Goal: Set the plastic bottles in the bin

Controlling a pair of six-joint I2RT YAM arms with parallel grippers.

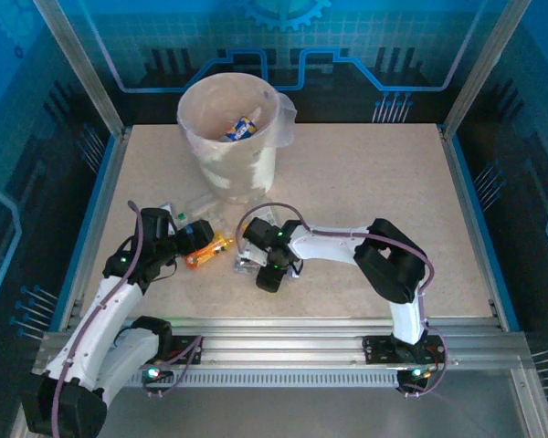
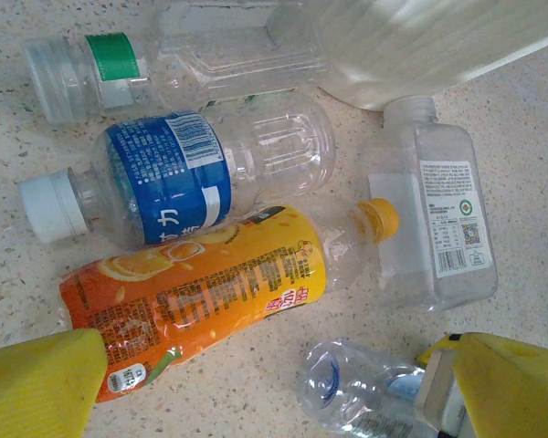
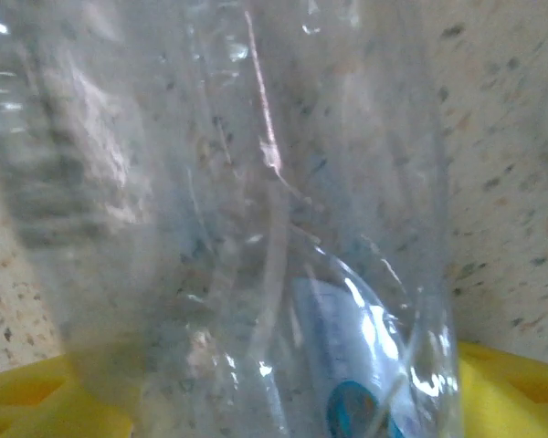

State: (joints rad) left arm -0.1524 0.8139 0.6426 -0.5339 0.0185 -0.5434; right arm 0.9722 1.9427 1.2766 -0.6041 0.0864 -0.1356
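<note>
Several plastic bottles lie on the table in front of the bin (image 1: 228, 173) (image 2: 420, 46). In the left wrist view I see an orange-label bottle (image 2: 201, 292) (image 1: 207, 251), a blue-label one (image 2: 173, 182), a green-label one (image 2: 100, 68), a clear square one (image 2: 438, 210) and a crushed clear one (image 2: 365, 388). My left gripper (image 2: 265, 388) (image 1: 199, 239) hangs open over the orange bottle's end. My right gripper (image 3: 274, 401) (image 1: 267, 265) straddles a clear bottle (image 3: 256, 228) (image 1: 248, 265) lying on the table. Its walls reach both yellow fingers (image 3: 511, 383); contact is too blurred to judge. A bottle (image 1: 242, 128) lies inside the bin.
The bin stands at the back centre-left against the blue enclosure wall. Metal frame rails (image 1: 457, 137) border the speckled tabletop (image 1: 374, 182), whose right half is bare. Both arms bend inward over the near centre.
</note>
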